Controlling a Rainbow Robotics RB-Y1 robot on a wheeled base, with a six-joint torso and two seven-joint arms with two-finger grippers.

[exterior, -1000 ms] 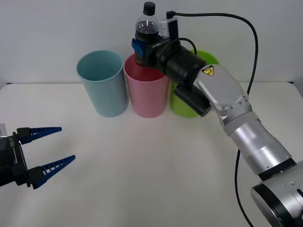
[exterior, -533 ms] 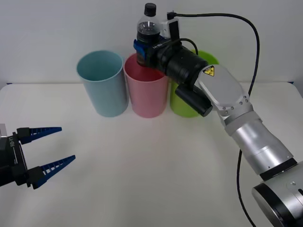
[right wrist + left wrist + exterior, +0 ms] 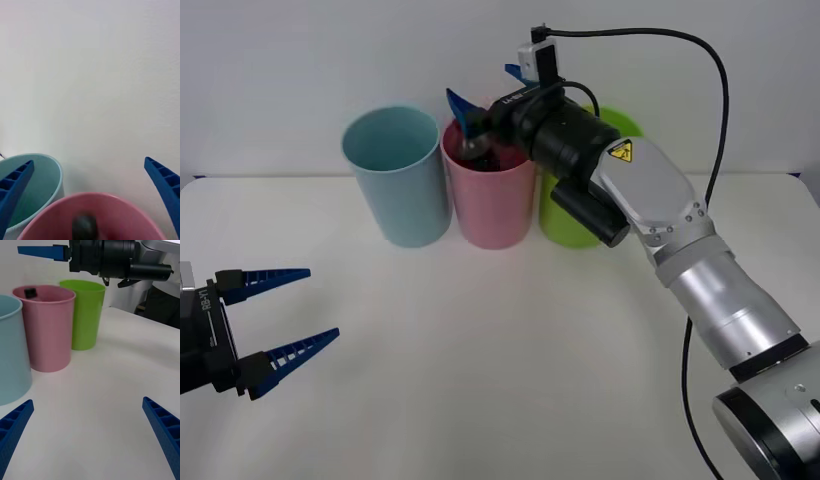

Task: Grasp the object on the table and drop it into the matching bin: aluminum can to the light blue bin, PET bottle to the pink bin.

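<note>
The PET bottle (image 3: pixel 479 152) is inside the pink bin (image 3: pixel 490 205), with only its dark top showing at the rim. Its black cap (image 3: pixel 30 291) peeks over the pink bin (image 3: pixel 48 330) in the left wrist view, and it is a dark blur (image 3: pixel 84 226) in the right wrist view. My right gripper (image 3: pixel 486 90) hovers open just above the pink bin's rim (image 3: pixel 93 198), holding nothing. The light blue bin (image 3: pixel 398 175) stands right beside the pink one. My left gripper (image 3: pixel 322 303) rests open and idle low over the table (image 3: pixel 480 350) at the front left.
A lime green cup (image 3: pixel 575 215) stands to the right of the pink bin, partly behind my right forearm. The three cups form a row at the back of the table. A black cable loops above the right arm.
The right gripper opened and let go of the bottle, which fell from above the rim down into the pink bin. The left arm has not moved.
</note>
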